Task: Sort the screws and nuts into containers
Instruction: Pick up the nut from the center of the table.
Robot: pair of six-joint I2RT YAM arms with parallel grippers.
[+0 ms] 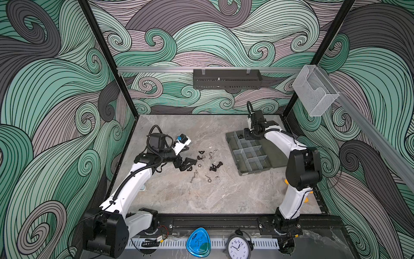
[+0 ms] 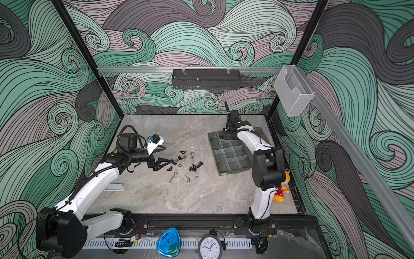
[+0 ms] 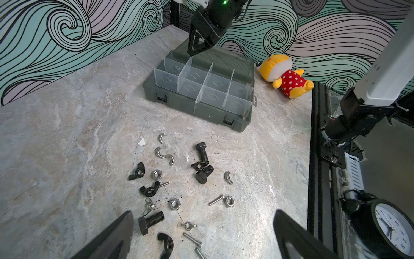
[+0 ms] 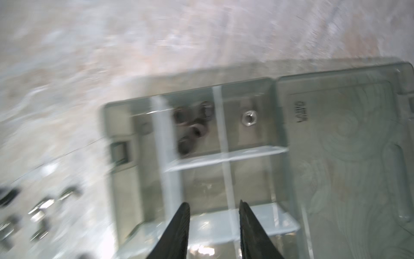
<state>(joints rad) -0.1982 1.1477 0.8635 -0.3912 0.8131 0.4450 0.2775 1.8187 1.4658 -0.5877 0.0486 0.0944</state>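
Bench: you are working on a marbled bench (image 1: 201, 197) that is carrying every piece of this job.
Organiser box: the organiser box (image 3: 208, 113) is sitting at your right arm's side. Its lid (image 4: 347, 157) is lying flat open beside it, so the compartments are taking drops from straight above.
Right gripper: your right gripper (image 4: 214, 201) is hanging over the far end of the box, fingers parted and nothing between them. I judge you are at a drop-off here, though the wrist view is blurring.
Left gripper: your left gripper (image 3: 202, 213) is hovering well up at the edge of the loose pile, fingers spread wide and empty. I judge it is waiting.
Loose pile: screws (image 3: 202, 152) and nuts (image 3: 156, 175) are lying mixed on the bare bench between your two arms, near the box.
Filled compartments: one end compartment is holding a few dark pieces (image 4: 192, 127), too blurred to name. Its neighbour beside the lid is holding a single silver hex nut (image 4: 248, 118). The others are looking empty.
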